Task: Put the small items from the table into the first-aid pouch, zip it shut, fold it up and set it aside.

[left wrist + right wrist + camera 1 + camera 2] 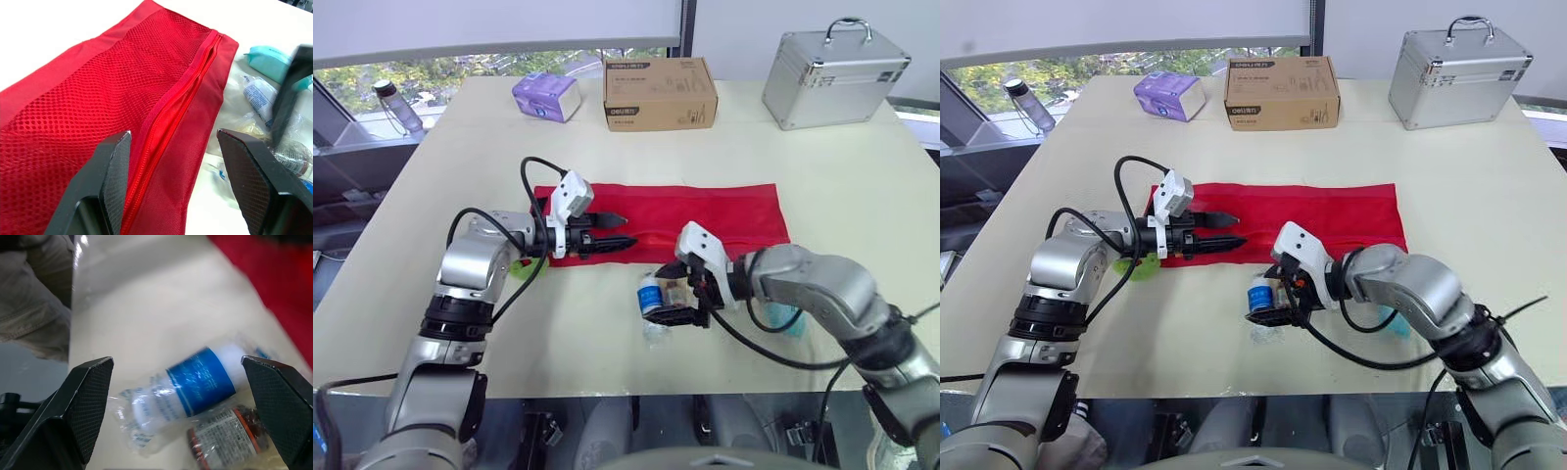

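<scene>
Right wrist view, starting at the right hand (176,363): spread wide, holding nothing, poised over a blue-labelled roll (198,384) in clear wrap. Touching the roll, a small brown bottle (227,435). Both lying on the tabletop (842,176), just off the near edge of the red pouch (705,211). Close by, partly behind the right arm, a teal packet (269,58). Then the left hand (174,136): only part open, gripping nothing, fingers straddling the zip (181,93) at the pouch's left end. Pouch flat, unfolded, mesh side up. Along the far edge, well apart from all this: purple pack (546,96), box (659,93), metal case (832,73).
</scene>
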### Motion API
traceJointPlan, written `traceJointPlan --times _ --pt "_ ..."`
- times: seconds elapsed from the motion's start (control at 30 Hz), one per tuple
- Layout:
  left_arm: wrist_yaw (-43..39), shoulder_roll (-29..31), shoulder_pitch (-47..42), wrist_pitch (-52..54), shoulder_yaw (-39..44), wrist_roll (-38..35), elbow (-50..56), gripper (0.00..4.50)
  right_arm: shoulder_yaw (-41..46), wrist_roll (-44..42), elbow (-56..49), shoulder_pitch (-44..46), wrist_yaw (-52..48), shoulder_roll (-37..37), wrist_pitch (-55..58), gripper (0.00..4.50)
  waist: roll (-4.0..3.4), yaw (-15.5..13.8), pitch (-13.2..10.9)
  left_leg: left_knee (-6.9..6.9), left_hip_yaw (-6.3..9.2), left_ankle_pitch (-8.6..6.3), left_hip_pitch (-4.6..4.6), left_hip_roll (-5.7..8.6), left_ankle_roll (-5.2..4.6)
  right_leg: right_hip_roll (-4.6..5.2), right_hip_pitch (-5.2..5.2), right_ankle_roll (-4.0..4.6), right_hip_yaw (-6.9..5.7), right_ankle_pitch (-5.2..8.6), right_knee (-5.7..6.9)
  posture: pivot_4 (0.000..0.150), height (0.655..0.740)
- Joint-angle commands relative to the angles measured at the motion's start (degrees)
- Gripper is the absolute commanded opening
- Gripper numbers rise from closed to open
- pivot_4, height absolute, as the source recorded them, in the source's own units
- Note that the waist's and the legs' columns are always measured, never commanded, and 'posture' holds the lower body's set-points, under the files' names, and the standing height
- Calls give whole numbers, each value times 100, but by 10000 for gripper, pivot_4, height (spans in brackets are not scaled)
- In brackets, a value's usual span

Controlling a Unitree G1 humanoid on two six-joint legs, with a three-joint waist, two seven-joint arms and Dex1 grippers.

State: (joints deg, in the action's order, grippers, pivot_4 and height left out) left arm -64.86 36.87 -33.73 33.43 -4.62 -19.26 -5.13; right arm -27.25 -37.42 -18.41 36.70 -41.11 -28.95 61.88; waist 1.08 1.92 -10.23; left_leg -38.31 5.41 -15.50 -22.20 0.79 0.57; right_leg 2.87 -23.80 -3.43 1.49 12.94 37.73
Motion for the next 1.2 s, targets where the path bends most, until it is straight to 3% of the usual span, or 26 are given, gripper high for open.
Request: traceJointPlan --times 0.03,0.4,0.5,0.53,0.63,0.67,0.7,0.73,1.03,1.2 --pt "102 -3 -143 -428 -122 263 -66 29877 -119 134 12 151 -168 -15 121 44695 0 5 0 0 0 0 0 0 0 0 0 0 0 0 0 1500 7400" --pt "469 -445 -685 -1929 -895 1433 -1286 29877 -259 472 128 181 -262 134 271 44695 0 25 0 0 3 0 1 0 0 -1 0 0 -4 0 3 1500 7400" --pt "370 -547 -780 -2052 -887 1418 -1494 23467 -351 598 179 203 -235 197 337 45000 0 33 0 0 2 0 2 0 0 -1 0 -1 -3 0 3 1500 7400" --pt "353 -557 -801 -2087 -885 1422 -1544 18152 -384 632 205 209 -231 222 359 45000 0 41 0 0 2 0 2 0 0 -1 0 0 -3 0 3 1500 7400" --pt "330 -607 -880 -2188 -886 1466 -1715 10240 -525 785 425 261 -241 351 335 45000 0 55 0 2 4 0 6 -2 -1 -3 -1 0 -3 0 7 1500 7400" --pt "324 -622 -898 -2216 -885 1479 -1757 4348 -585 846 517 285 -232 423 310 40723 0 54 0 2 4 0 5 -1 -1 -3 -1 0 -3 0 7 1500 7400" --pt "315 -633 -911 -2243 -881 1492 -1794 4348 -625 897 584 303 -229 483 292 40723 0 51 0 2 4 0 5 -1 -1 -3 -1 -1 -3 0 7 1500 7400" --pt "308 -642 -923 -2270 -878 1503 -1832 198 -651 948 642 317 -233 534 272 37172 0 56 1 1 4 0 5 -1 -1 -3 0 -1 -3 0 7 1500 7400" --pt "352 -717 -911 -2324 -802 1538 -1962 0 -269 971 491 328 -454 532 147 905 0 56 1 1 5 0 6 -1 0 -3 -1 -1 -3 0 9 1500 7400" --pt "374 -762 -856 -2250 -778 1508 -1912 0 617 437 57 245 -464 514 445 141 -1 45 0 0 7 0 -2 0 0 -2 -7 -1 -4 0 8 1500 7400"
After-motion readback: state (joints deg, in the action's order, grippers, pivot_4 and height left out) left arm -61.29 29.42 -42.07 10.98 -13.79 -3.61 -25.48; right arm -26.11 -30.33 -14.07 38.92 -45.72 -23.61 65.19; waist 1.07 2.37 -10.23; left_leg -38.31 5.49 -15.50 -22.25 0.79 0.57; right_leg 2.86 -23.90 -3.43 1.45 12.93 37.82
